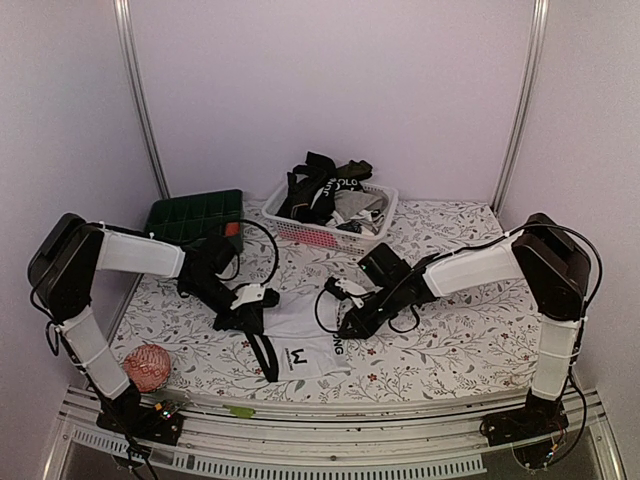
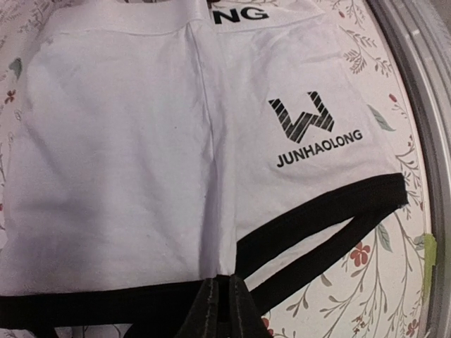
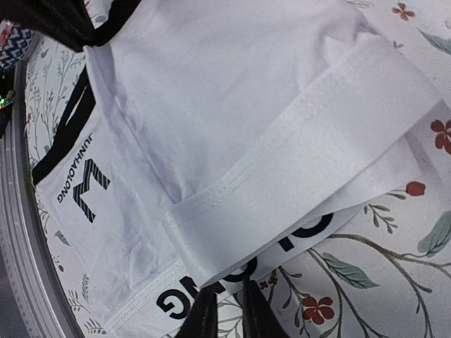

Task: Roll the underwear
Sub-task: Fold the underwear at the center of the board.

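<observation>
White underwear (image 1: pixel 300 340) with black leg hems and a lettered waistband lies flat near the table's front, its waistband end folded over. In the left wrist view the underwear (image 2: pixel 127 141) fills the frame. My left gripper (image 2: pixel 230 282) is shut on its black hem at the crotch, with only a thin slit between the fingers. It shows in the top view as the left gripper (image 1: pixel 245 318), at the cloth's left edge. My right gripper (image 3: pixel 229 299) stands slightly open at the waistband's edge of the underwear (image 3: pixel 211 91), with tablecloth showing between its fingers. From above, the right gripper (image 1: pixel 345 328) is at the cloth's right edge.
A white lattice basket (image 1: pixel 300 232) at the back holds more dark and pale underwear (image 1: pixel 325 185). A dark green compartment box (image 1: pixel 195 215) sits back left. A red ball (image 1: pixel 147 367) lies at the front left. The metal table rail (image 2: pixel 416 91) runs close to the cloth.
</observation>
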`<move>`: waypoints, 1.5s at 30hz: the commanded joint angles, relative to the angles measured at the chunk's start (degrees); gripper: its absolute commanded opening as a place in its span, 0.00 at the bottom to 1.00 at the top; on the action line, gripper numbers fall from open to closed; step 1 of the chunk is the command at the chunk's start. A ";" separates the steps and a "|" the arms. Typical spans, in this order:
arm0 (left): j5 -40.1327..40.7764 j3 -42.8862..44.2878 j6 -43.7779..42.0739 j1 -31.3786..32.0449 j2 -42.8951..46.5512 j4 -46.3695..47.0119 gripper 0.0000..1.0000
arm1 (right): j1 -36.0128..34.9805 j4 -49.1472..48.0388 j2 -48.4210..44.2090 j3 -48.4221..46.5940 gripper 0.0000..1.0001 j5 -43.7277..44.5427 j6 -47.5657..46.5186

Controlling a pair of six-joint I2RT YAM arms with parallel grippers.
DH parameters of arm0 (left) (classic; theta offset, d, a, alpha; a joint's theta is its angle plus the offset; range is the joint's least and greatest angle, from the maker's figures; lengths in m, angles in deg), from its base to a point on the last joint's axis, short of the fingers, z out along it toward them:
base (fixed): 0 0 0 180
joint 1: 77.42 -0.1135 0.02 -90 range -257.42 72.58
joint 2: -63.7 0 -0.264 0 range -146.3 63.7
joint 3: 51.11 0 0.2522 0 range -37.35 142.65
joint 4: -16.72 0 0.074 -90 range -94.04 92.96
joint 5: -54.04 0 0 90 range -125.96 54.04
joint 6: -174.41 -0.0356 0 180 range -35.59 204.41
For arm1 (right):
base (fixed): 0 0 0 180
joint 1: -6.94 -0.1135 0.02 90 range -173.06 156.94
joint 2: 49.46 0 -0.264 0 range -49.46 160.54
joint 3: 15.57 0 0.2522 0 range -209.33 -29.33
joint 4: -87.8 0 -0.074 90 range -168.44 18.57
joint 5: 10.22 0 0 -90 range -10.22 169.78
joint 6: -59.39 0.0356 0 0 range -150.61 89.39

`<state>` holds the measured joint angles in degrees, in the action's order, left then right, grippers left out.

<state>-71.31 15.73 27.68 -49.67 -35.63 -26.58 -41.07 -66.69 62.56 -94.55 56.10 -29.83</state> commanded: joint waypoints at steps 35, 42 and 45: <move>0.85 0.07 2.77 0.81 1.51 0.90 0.01 | 3.27 -4.11 -0.97 -1.15 0.00 -13.63 15.82; -1.00 -2.08 1.99 2.70 4.85 -0.52 0.00 | 2.10 -1.56 -2.64 0.45 0.00 -13.64 10.82; 0.97 -4.29 1.06 4.75 4.93 -0.12 0.00 | 0.90 0.96 0.00 -0.32 0.00 -13.90 8.58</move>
<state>-70.41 14.33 30.43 -47.79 -31.80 -25.99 -38.58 -69.42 61.45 -94.65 43.20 -16.83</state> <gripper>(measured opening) 0.005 0.005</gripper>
